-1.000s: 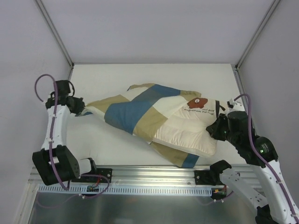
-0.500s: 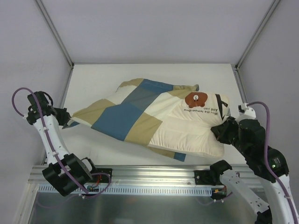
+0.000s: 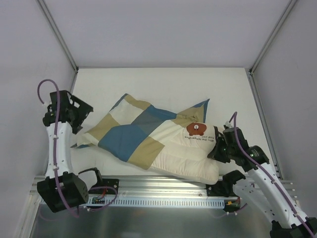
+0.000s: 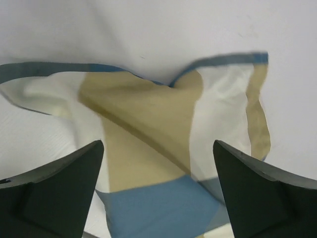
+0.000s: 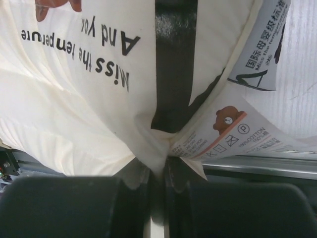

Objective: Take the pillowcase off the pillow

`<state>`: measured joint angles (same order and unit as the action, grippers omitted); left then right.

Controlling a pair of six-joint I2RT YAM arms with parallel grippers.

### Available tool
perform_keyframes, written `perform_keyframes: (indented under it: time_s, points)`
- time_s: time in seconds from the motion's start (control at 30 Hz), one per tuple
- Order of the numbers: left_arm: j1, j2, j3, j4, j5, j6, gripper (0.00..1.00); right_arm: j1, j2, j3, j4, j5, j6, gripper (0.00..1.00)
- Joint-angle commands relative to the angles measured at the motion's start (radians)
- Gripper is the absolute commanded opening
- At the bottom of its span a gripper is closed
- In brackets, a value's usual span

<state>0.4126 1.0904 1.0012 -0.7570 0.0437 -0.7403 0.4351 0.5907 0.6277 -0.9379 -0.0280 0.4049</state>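
Checking the top view first: right claw (image 3: pixel 218 148) is pinched on the middle of the pillow's right end, which looks like an anchor so the cover can be pulled off the opposite way. The pillowcase (image 3: pixel 136 136) lies well to that claw's left, draped over the pillow half away from it; the end with the bear print (image 3: pixel 196 129) beside the claw is already bare. Left claw (image 3: pixel 78 115) hangs just off the cloth's outer corner, above the table (image 3: pixel 163 84). Left wrist view: left claw (image 4: pixel 157 144) has its jaws spread wide with nothing between them. The pillowcase (image 4: pixel 148 129) is below and ahead, untouched, so this reads as lining up for a bite on the edge. Right wrist view: right claw (image 5: pixel 157 173) is closed tight on a bunched bit of pillow (image 5: pixel 74 89) at its tips. The care tag (image 5: pixel 223 134) sits just right of the pinch and a black band (image 5: pixel 173 59) runs straight ahead. It's a thin grab and could slip under a hard pull.
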Motion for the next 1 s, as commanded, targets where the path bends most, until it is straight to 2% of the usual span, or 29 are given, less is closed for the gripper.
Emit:
perform_keyframes:
  time_s: [0.0,0.03,0.07,0.1,0.13,0.17,0.2,0.27,0.3,0.33,0.37,0.4,0.5,0.63,0.67,0.77,0.97]
  points:
    - [-0.246,-0.020,0.138,0.038,-0.114,0.085,0.97,-0.006,0.041,0.047,0.068,-0.038,-0.026,0.01]
    - [-0.247,-0.014,0.158,0.038,-0.132,0.093,0.97,-0.007,0.040,0.043,0.068,-0.036,-0.028,0.01]
    - [-0.341,0.011,0.181,0.039,-0.145,0.107,0.97,-0.007,0.028,0.035,0.067,-0.035,-0.026,0.04]
    - [-0.386,0.028,0.224,0.038,-0.149,0.113,0.97,-0.006,0.021,0.030,0.068,-0.032,-0.018,0.09]
    - [-0.426,0.046,0.247,0.038,-0.146,0.123,0.96,-0.006,0.012,0.024,0.067,-0.024,-0.017,0.10]
    - [-0.525,0.095,0.275,0.036,-0.145,0.140,0.95,-0.006,-0.002,0.017,0.067,-0.023,-0.012,0.09]
    - [-0.572,0.124,0.324,0.038,-0.137,0.148,0.93,-0.006,-0.006,0.012,0.068,-0.023,-0.011,0.01]
    - [-0.662,0.227,0.381,0.038,-0.102,0.179,0.91,-0.006,-0.009,0.007,0.068,-0.023,-0.011,0.01]
    - [-0.758,0.268,0.440,0.036,-0.090,0.189,0.91,-0.007,-0.011,0.003,0.068,-0.023,-0.009,0.01]
    - [-0.805,0.310,0.471,0.036,-0.081,0.202,0.91,-0.007,-0.011,0.003,0.067,-0.023,-0.011,0.01]
    - [-0.851,0.397,0.506,0.030,-0.079,0.215,0.90,-0.006,-0.009,0.001,0.067,-0.023,-0.011,0.01]
    - [-0.935,0.446,0.574,0.027,-0.076,0.220,0.90,-0.006,-0.014,0.000,0.068,-0.023,-0.012,0.01]
    - [-1.075,0.647,0.744,0.005,-0.087,0.243,0.90,-0.007,-0.017,-0.002,0.070,-0.027,-0.012,0.01]
    - [-1.178,0.923,0.993,-0.039,-0.117,0.294,0.90,-0.003,-0.028,-0.002,0.077,-0.036,-0.009,0.01]
    - [-1.189,0.959,1.078,-0.047,-0.110,0.297,0.90,-0.004,-0.029,0.000,0.077,-0.036,-0.011,0.01]
    - [-1.206,1.066,1.200,-0.047,-0.067,0.305,0.92,-0.004,-0.034,-0.005,0.076,-0.038,-0.012,0.01]
    - [-1.224,1.210,1.297,-0.047,0.074,0.325,0.93,-0.004,-0.031,-0.029,0.086,-0.052,-0.015,0.01]
